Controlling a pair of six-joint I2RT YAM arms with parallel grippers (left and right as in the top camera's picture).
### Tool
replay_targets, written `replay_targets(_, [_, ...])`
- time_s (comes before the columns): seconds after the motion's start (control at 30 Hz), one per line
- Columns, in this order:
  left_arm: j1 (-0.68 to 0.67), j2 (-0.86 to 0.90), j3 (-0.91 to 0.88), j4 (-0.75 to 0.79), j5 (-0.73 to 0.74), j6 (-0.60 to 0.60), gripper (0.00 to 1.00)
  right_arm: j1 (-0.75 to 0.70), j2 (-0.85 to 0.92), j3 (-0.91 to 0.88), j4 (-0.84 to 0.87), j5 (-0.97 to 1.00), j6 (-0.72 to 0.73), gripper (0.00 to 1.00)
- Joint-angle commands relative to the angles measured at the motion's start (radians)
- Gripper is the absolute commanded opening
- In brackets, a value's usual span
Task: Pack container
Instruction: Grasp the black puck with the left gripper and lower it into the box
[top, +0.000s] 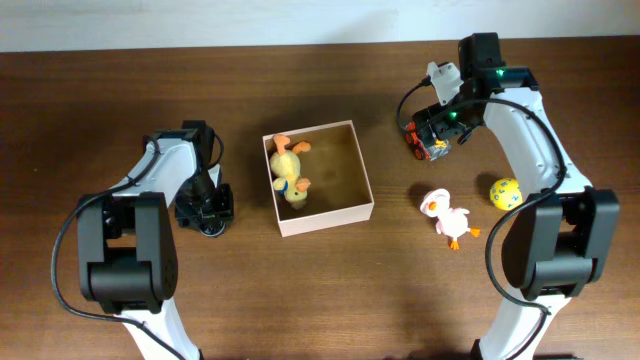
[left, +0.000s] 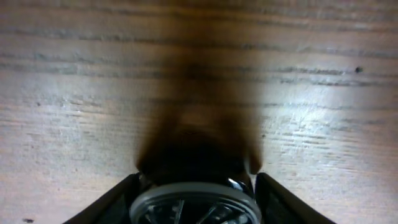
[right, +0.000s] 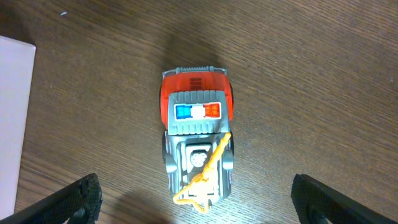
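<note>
The container (top: 364, 172) is a square cream-walled box with a tan inside at the table's middle. A yellow plush duck (top: 289, 168) lies in its left half. My left gripper (top: 206, 207) is low on the table, left of the container. It is closing round a dark round toy with a grey rim (left: 196, 202). My right gripper (top: 430, 138) is open and hovers over a red and grey toy truck (right: 198, 146) with an orange hook, right of the container. The truck stands on the table between the fingers (right: 196, 199), untouched.
A white duck toy (top: 447, 215) and a yellow patterned ball (top: 505, 191) lie on the table at the right, nearer the front than the truck. The container's white wall shows at the left edge of the right wrist view (right: 12, 124).
</note>
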Motion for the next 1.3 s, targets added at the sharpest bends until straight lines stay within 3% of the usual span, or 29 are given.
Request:
replay_targets(0.0, [0.003,-0.006,-0.006,0.011,-0.007,0.009,0.56,0.005,-0.004,-0.001,0.0,-0.012,-0.003,0.99])
replay_targets(0.43, [0.003,-0.029,0.026,-0.007,-0.007,0.009,0.5,0.005,-0.004,-0.001,0.0,-0.012,-0.003,0.99])
replay_targets(0.87, [-0.02,-0.238,0.17,-0.057,0.048,0.008,0.49,0.005,-0.004,-0.001,0.0,-0.012,-0.003,0.99])
replay_targets(1.0, [-0.077,-0.291,0.205,-0.067,0.168,0.009,0.46,0.005,-0.004,-0.001,0.0,-0.012,-0.003,0.99])
replay_targets(1.27, [-0.249,-0.306,0.244,-0.057,0.188,0.009,0.47,0.005,-0.004,-0.001,0.0,-0.012,-0.003,0.99])
